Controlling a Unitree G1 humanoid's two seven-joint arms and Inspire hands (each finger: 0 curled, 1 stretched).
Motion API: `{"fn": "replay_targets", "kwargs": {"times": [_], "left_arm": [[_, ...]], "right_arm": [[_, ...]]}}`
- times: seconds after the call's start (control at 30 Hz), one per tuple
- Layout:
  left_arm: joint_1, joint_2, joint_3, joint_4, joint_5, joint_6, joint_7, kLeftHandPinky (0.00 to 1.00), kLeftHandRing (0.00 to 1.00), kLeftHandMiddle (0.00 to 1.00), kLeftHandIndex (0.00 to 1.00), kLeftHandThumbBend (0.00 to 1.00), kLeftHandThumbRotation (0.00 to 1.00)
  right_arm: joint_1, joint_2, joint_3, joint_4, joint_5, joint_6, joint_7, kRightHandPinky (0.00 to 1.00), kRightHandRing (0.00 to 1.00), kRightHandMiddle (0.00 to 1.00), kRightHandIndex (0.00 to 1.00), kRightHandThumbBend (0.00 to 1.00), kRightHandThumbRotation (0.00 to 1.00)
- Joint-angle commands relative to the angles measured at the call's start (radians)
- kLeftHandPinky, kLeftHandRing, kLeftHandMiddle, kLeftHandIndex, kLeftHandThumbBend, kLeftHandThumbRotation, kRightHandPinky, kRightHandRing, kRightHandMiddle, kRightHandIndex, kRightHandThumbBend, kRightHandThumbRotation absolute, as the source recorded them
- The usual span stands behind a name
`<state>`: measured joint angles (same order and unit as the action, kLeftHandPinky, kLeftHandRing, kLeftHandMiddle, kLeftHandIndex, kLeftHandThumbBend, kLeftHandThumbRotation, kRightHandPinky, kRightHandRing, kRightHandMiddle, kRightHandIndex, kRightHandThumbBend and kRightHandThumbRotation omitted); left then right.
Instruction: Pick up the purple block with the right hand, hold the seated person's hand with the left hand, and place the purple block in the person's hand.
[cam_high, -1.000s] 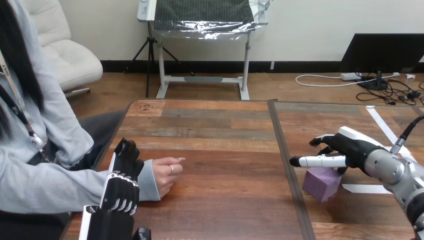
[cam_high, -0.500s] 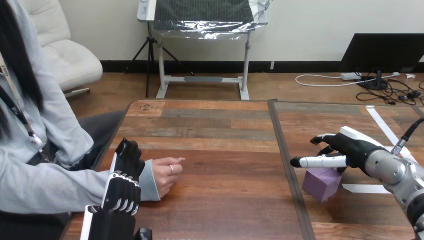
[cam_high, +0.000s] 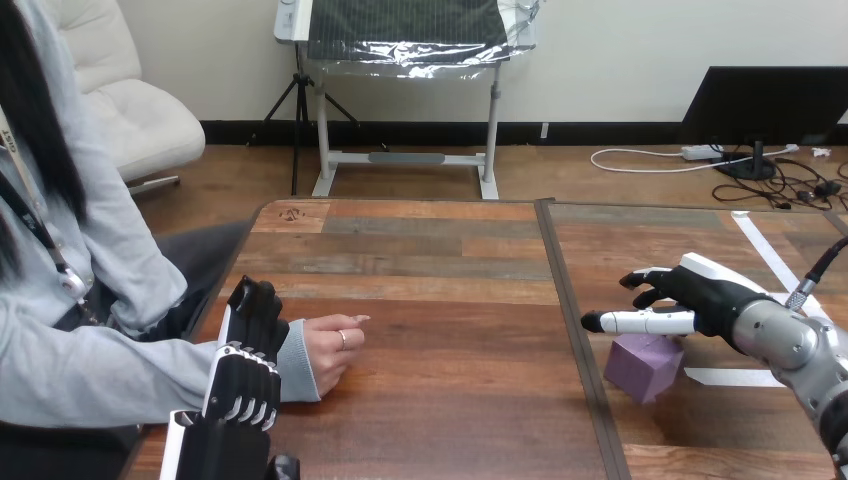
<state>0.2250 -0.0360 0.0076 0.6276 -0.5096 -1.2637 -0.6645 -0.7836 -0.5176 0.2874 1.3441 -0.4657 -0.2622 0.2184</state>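
**Right hand poised over purple block with left hand over seated person's sleeve**

From my remote station, the wooden table (cam_high: 440, 300) fills the lower two-thirds of the frame, and a dark seam (cam_high: 570, 300) runs from top to bottom just right of centre.

At the left edge, the person's grey-sleeved forearm (cam_high: 120, 375) reaches across the table's near left corner. The robot's silver right forearm (cam_high: 800, 350) enters from the lower right corner.

At the lower left, the robot's left hand (cam_high: 243, 370) rises from the bottom edge. It shows the white shells on its back and overlaps the grey sleeve just behind the cuff. It does not grip the wrist, but I cannot tell whether it rests on it.

At the right, the right hand (cam_high: 705, 295) is spread open and holds nothing. One white finger (cam_high: 640, 322) points straight towards the seam, and other fingers stand apart above it.

The person's hand (cam_high: 330, 350) sits left of centre, loosely closed, its side on the wood just beside the left hand.

The purple block (cam_high: 645, 367) sits on the table at lower right, just past the seam and directly below the right hand's outstretched finger. I cannot tell whether the two touch.

A strip of white tape (cam_high: 730, 377) lies flat beside the block, and a second strip (cam_high: 768, 255) slants across the table's upper right.
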Motion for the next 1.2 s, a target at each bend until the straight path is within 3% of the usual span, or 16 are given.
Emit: {"fn": "replay_targets", "kwargs": {"times": [0.0, 0.27, 0.37, 0.77, 0.97, 1.0, 1.17], "left_arm": [[-0.051, 0.002, -0.009, -0.039, -0.008, -0.002, -0.008, 0.99, 1.00, 1.00, 0.99, 0.99, 0.73], [-0.047, 0.003, -0.011, -0.049, -0.016, 0.016, -0.010, 0.99, 1.00, 1.00, 0.99, 1.00, 0.72], [-0.046, 0.003, -0.008, -0.051, -0.015, 0.017, -0.010, 0.99, 1.00, 1.00, 0.98, 1.00, 0.72], [-0.057, 0.006, -0.006, -0.055, -0.034, 0.025, -0.028, 1.00, 1.00, 1.00, 0.99, 0.99, 0.71], [-0.068, 0.008, 0.000, -0.047, -0.037, 0.017, -0.036, 1.00, 1.00, 1.00, 0.99, 0.99, 0.72], [-0.068, 0.009, 0.000, -0.047, -0.039, 0.020, -0.038, 1.00, 1.00, 1.00, 0.99, 1.00, 0.72], [-0.066, 0.006, 0.001, -0.055, -0.044, 0.031, -0.040, 0.99, 1.00, 1.00, 0.99, 1.00, 0.73]], "right_arm": [[-0.011, -0.026, -0.018, -0.035, 0.017, -0.031, -0.003, 0.71, 0.78, 0.82, 0.92, 1.00, 0.70], [-0.002, -0.037, -0.029, -0.051, 0.025, -0.045, 0.011, 0.58, 0.68, 0.72, 0.92, 1.00, 0.68], [0.002, -0.042, -0.029, -0.055, 0.025, -0.050, 0.016, 0.50, 0.59, 0.62, 0.93, 1.00, 0.68], [0.017, -0.055, -0.023, -0.074, 0.028, -0.061, 0.030, 0.60, 0.72, 0.75, 0.93, 1.00, 0.67], [0.033, -0.061, -0.024, -0.088, 0.029, -0.074, 0.023, 0.53, 0.62, 0.66, 0.93, 1.00, 0.65], [0.038, -0.061, -0.025, -0.091, 0.030, -0.076, 0.020, 0.47, 0.54, 0.58, 0.93, 1.00, 0.65], [0.054, -0.064, -0.025, -0.100, 0.030, -0.080, 0.012, 0.38, 0.40, 0.44, 0.93, 1.00, 0.65]]}}
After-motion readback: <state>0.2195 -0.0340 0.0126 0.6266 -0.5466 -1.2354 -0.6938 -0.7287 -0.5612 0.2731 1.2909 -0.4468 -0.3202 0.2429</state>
